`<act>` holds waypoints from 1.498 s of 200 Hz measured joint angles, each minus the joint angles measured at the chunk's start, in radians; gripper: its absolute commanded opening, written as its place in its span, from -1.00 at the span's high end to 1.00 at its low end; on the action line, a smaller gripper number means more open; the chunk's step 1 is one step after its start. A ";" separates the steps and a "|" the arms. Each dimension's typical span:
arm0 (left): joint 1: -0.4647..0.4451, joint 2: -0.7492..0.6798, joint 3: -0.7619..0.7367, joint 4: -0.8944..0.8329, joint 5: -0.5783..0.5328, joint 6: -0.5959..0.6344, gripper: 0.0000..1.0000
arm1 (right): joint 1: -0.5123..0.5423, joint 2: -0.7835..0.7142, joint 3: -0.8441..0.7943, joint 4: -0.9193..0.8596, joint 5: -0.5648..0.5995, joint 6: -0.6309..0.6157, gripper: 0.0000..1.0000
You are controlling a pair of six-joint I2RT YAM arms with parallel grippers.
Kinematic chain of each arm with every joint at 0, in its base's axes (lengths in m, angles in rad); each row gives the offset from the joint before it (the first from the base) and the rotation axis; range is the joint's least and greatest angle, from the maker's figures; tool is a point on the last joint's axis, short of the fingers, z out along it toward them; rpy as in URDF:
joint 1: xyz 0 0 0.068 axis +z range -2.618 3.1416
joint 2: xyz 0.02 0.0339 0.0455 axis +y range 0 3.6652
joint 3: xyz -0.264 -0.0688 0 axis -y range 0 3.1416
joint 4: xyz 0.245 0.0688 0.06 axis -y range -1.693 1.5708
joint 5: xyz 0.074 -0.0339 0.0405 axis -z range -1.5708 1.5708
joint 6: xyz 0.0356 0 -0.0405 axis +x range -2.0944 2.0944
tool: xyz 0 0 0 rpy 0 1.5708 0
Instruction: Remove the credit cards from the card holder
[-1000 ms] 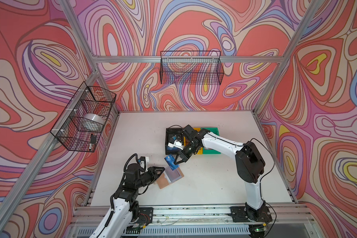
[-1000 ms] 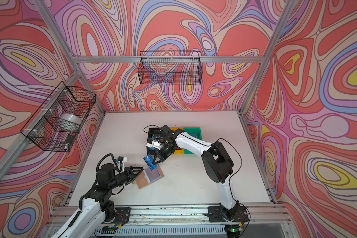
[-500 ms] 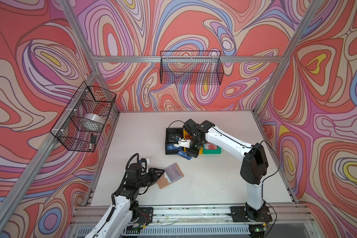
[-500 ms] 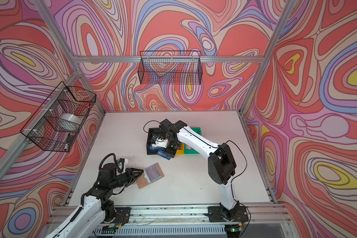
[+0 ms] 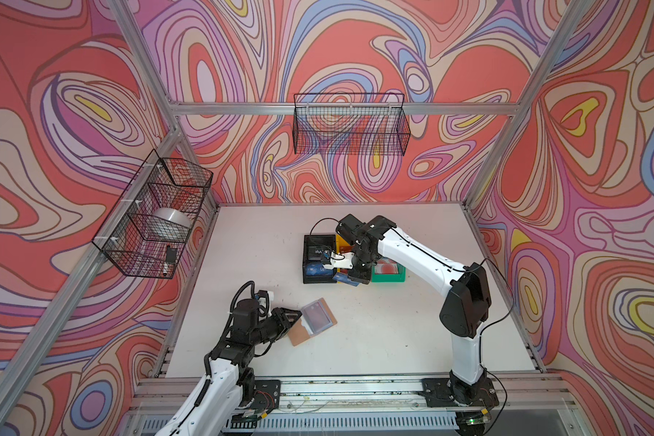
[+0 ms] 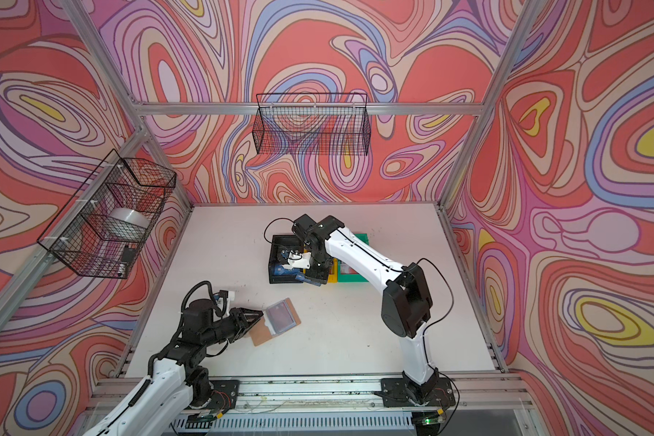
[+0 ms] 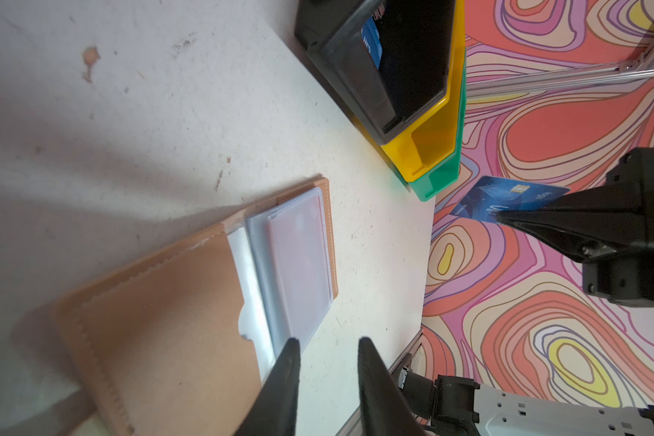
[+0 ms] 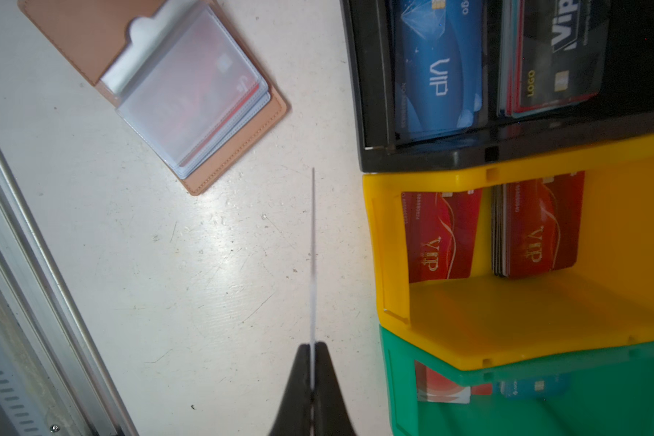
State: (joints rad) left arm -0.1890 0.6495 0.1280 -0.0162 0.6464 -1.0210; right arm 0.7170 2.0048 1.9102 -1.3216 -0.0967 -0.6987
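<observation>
Scuffed white table boxed in by swirl-patterned walls, wire baskets hung up. Card holder open flat near the front, reddish card under its clear sleeve. Left gripper at its edge, fingers apart, empty. Right gripper pinched on a blue card beside the bins, well apart from the holder.

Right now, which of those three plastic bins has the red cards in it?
The yellow bin, the middle one: red VIP cards stand inside. The black bin beside it holds blue and dark cards; the green bin a red-and-white one.
</observation>
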 measured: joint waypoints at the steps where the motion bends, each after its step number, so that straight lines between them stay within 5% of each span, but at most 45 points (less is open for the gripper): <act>1: 0.000 0.000 0.000 0.000 0.000 0.000 0.41 | 0.000 0.002 0.003 -0.001 0.000 0.000 1.00; 99: 0.000 0.005 0.000 0.000 -0.012 0.000 0.39 | -0.011 0.348 0.480 -0.140 0.029 -0.100 1.00; 299: 0.000 0.109 -0.006 0.065 -0.015 0.000 0.39 | 0.028 0.350 0.446 0.024 -0.049 -0.146 1.00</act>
State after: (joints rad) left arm -0.1890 0.7586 0.1215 0.0486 0.6312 -1.0210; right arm 0.7448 2.3547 2.3558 -1.2976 -0.1459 -0.8452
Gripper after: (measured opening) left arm 0.306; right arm 0.044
